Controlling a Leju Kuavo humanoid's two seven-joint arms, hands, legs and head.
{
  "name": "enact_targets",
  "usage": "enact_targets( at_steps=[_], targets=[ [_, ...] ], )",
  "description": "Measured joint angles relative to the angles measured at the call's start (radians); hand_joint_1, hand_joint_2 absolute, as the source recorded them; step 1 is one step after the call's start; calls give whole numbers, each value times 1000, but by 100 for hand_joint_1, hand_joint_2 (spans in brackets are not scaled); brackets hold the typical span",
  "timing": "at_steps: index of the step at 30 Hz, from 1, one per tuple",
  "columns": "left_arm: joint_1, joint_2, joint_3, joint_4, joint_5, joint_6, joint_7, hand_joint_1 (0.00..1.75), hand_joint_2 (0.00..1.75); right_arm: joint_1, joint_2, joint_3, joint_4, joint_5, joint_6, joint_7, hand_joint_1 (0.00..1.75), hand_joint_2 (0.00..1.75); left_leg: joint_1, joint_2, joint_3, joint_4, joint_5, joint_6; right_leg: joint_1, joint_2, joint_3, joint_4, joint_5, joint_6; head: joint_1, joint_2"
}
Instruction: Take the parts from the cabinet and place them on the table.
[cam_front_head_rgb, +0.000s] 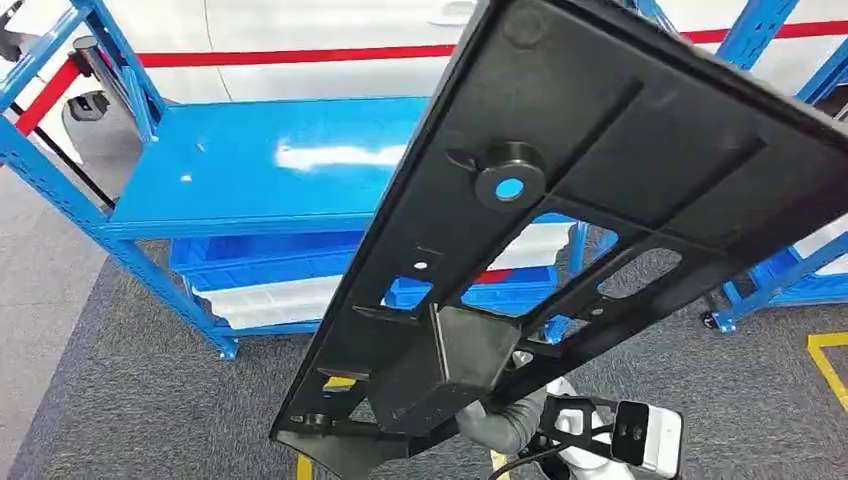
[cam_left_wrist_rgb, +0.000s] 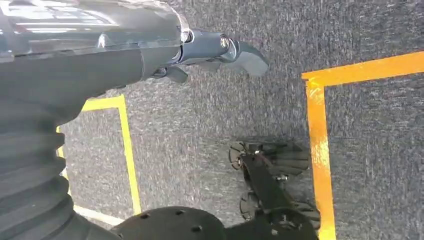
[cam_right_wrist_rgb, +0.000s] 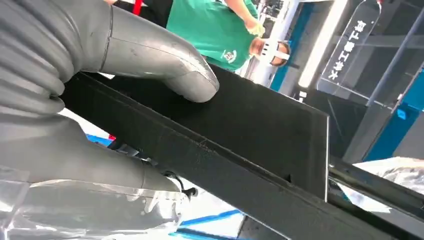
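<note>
A large flat black plastic part (cam_front_head_rgb: 600, 170) with ribs, cut-outs and a round boss is raised at a tilt close in front of me, spanning most of the head view. My right hand (cam_front_head_rgb: 500, 425) grips its lower end from beneath. In the right wrist view the thumb (cam_right_wrist_rgb: 165, 65) presses on the black part (cam_right_wrist_rgb: 260, 135) while the rest of the right hand (cam_right_wrist_rgb: 60, 145) wraps under its edge. My left hand (cam_left_wrist_rgb: 210, 50) hangs over the grey carpet, its fingers stretched out and holding nothing.
A blue metal shelf rack (cam_front_head_rgb: 260, 160) stands ahead, with blue bins (cam_front_head_rgb: 260, 260) on its lower level and a bare top shelf. Yellow tape lines (cam_left_wrist_rgb: 320, 150) mark the carpet. A person in a green shirt (cam_right_wrist_rgb: 215, 30) stands beyond the part.
</note>
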Motion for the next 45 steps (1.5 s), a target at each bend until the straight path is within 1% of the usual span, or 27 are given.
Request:
enact_targets(
  at_steps=[2, 4, 7, 9, 10, 12, 13, 14, 18, 19, 20, 23, 24, 25, 27, 28, 29, 30, 33, 34, 36, 38, 40, 41, 43, 44, 45],
  targets=[
    [-1, 0, 0, 0, -2, 0, 2, 0, 175, 2, 0, -3, -5, -1, 6, 0, 175, 175, -2, 0, -7, -2, -1, 9, -1, 0, -3, 1, 8, 12, 0, 0],
    [0, 0, 0, 0, -2, 2, 3, 0, 175, 7, 0, -11, -18, 6, 14, 0, 175, 175, 5, 4, -10, -13, 13, 31, -4, 3, -10, 15, -6, 23, 0, 0],
    [-1, -1, 1, 0, -2, 6, 8, 0, 175, 17, -1, -26, -35, 10, 38, -1, 175, 175, 0, 5, -27, -13, 25, 46, -5, 7, -94, 209, -131, 28, 0, 0],
    [0, 0, 4, 0, -2, 15, 15, 0, 175, 31, -3, -39, -40, 11, 66, 0, 175, 175, -5, 5, -41, -9, 32, 47, -6, 7, -138, 321, -165, 30, 0, 0],
    [0, 0, 7, 0, -2, 17, 18, 0, 175, 37, -3, -50, -44, 12, 80, 0, 175, 175, -6, 12, -45, -7, 33, 48, -6, 6, -121, 298, -144, 28, 0, 0],
    [1, -1, 13, 0, -2, 19, 18, 0, 175, 38, -2, -63, -53, 16, 97, -1, 175, 175, -9, 16, -47, -3, 35, 47, -5, 1, -33, 148, -70, 19, 0, 0],
    [1, -2, 16, 0, -2, 21, 18, 0, 175, 37, -2, -71, -58, 21, 102, 0, 175, 175, -11, 20, -46, 0, 35, 46, -1, -22, 22, 55, -37, 9, 0, 0],
    [2, -2, 18, 0, -2, 21, 18, 0, 175, 35, 0, -77, -64, 28, 103, -1, 175, 175, -17, 25, -48, 3, 35, 41, 9, -55, 42, 9, -49, 3, 0, 0],
    [1, 0, 19, 0, -14, 14, 18, 0, 175, 31, 1, -87, -93, 62, 72, -1, 175, 175, -18, 52, -49, 2, 40, 20, 9, -19, 27, 5, -31, -11, 0, 0],
    [-1, 4, 19, 0, -15, 14, 19, 0, 175, 30, 1, -87, -103, 69, 62, -1, 175, 175, -15, 46, -55, 11, 30, 12, 0, -16, 28, -3, -21, -18, 0, 0],
    [-1, 3, 19, 0, -17, 11, 19, 0, 175, 27, 0, -87, -112, 73, 58, -1, 175, 175, -14, 28, -66, 43, -3, 6, 0, -8, 23, -4, -17, -23, 0, 0],
    [2, 8, 19, 0, -27, 10, 28, 0, 175, 23, -2, -87, -135, 95, 14, -1, 175, 175, -7, 11, -158, 274, -128, -4, 2, 12, 9, -2, -7, -29, 0, 0],
    [2, 8, 19, 0, -33, 9, 31, 0, 175, 23, -4, -85, -143, 105, -4, -1, 175, 175, -6, 11, -176, 322, -140, -6, 2, 20, 5, 0, -4, -28, 0, 0],
    [2, 10, 19, 0, -37, 7, 34, 0, 175, 23, -8, -81, -153, 114, -25, 0, 175, 175, -5, 11, -171, 319, -128, -6, 2, 29, 2, 1, -3, -26, 0, 0],
    [2, 11, 18, 0, -49, 1, 35, 0, 175, 21, -19, -63, -180, 143, -81, -1, 175, 175, -2, 6, -91, 173, -48, -3, 2, 49, 1, 4, -1, -23, 0, 0],
    [2, 13, 18, 0, -54, -2, 35, 0, 175, 19, -23, -51, -192, 158, -106, -1, 175, 175, -1, -9, -39, 76, -6, 0, 2, 58, 1, 6, 0, -22, 0, 0],
    [2, 15, 18, 0, -56, -5, 35, 0, 175, 18, -28, -36, -205, 171, -131, -1, 175, 175, 1, -61, -8, 9, -6, 7, 1, 64, -2, 8, 1, -18, 0, 0],
    [4, 15, 18, 0, -59, -6, 36, 0, 175, 15, -32, -22, -213, 180, -155, -1, 175, 175, 1, -72, -6, -3, -6, 6, 4, 74, -9, 13, 4, -10, 0, 0],
    [0, 18, 18, 0, -65, -15, 36, 0, 175, 6, -55, 40, -232, 197, -237, 0, 175, 175, -5, -44, -9, -2, 2, 17, -3, 100, -19, 7, 17, 11, 0, 0],
    [1, 18, 18, 0, -66, -16, 36, 0, 175, 0, -64, 61, -237, 199, -258, 0, 175, 175, 8, -31, -7, -15, 11, 28, 2, 99, -23, 13, 13, 15, 0, 0],
    [-1, 18, 18, 0, -65, -16, 36, 0, 175, -14, -79, 90, -241, 201, -274, 0, 175, 175, 5, -10, -11, -19, 17, 40, 3, 34, -57, 84, -46, 22, 0, 0],
    [2, 18, 18, 0, -64, -14, 37, 0, 175, -23, -92, 114, -241, 198, -279, 0, 175, 175, 4, 13, -17, -18, 17, 41, -2, 20, -130, 247, -127, 30, 0, 0],
    [4, 18, 19, 0, -60, -8, 37, 0, 175, -25, -103, 135, -241, 188, -281, 0, 175, 175, 4, 36, -20, -16, 18, 39, -9, 18, -163, 329, -142, 37, 0, 0],
    [4, 17, 19, 0, -55, -4, 37, 0, 175, -27, -107, 142, -241, 187, -281, 0, 175, 175, 4, 46, -20, -14, 18, 38, -10, 14, -140, 292, -115, 39, 0, 0],
    [2, 13, 19, 0, -51, 1, 36, 0, 175, -36, -113, 157, -241, 182, -278, 0, 175, 175, 5, 64, -19, -9, 14, 32, -12, -10, -40, 116, -33, 37, 0, 0],
    [1, 12, 19, 0, -47, 3, 35, 0, 175, -39, -115, 162, -241, 181, -278, 0, 175, 175, 3, 70, -18, -3, 10, 26, -11, -49, 6, 32, -16, 32, 0, 0],
    [2, 12, 20, 0, -47, 3, 35, 0, 175, -42, -116, 164, -241, 180, -277, 0, 175, 175, 2, 73, -19, -4, 10, 24, -6, -65, 10, 22, -31, 29, 0, 0]
  ],
)
